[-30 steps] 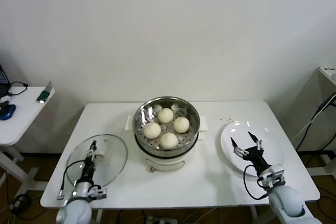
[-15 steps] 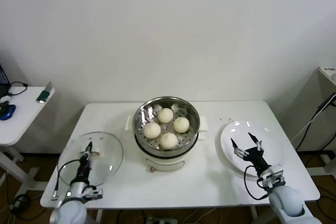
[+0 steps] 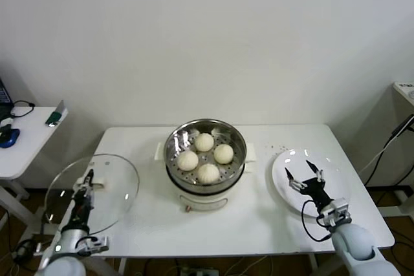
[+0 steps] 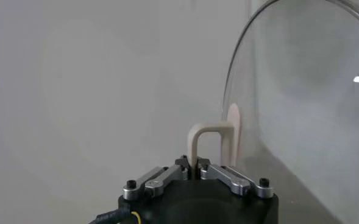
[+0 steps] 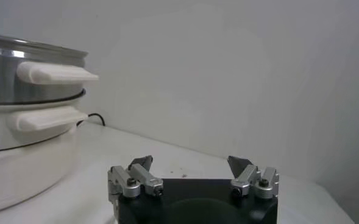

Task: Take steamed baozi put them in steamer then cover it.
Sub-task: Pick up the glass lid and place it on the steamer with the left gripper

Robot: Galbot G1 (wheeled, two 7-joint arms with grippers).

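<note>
Four cream-white baozi (image 3: 206, 156) lie in the shiny steamer (image 3: 178, 138) on its cream pot base at the table's middle. My left gripper (image 3: 85, 181) is shut on the cream handle (image 4: 211, 141) of the clear glass cover (image 3: 107, 185) and holds it lifted and tilted over the table's left edge. The cover (image 4: 307, 97) stands on edge in the left wrist view. My right gripper (image 3: 303, 174) is open and empty over the white plate (image 3: 331, 171). The steamer (image 5: 27, 82) also shows in the right wrist view, beyond the right gripper (image 5: 191, 168).
A small side table (image 3: 26, 140) with a blue mouse and a phone stands at the far left. A white wall runs behind the table. A cable hangs at the far right.
My left gripper has lifted the cover off the table and carried it up and to the left, tilting it. The right arm has barely moved.
</note>
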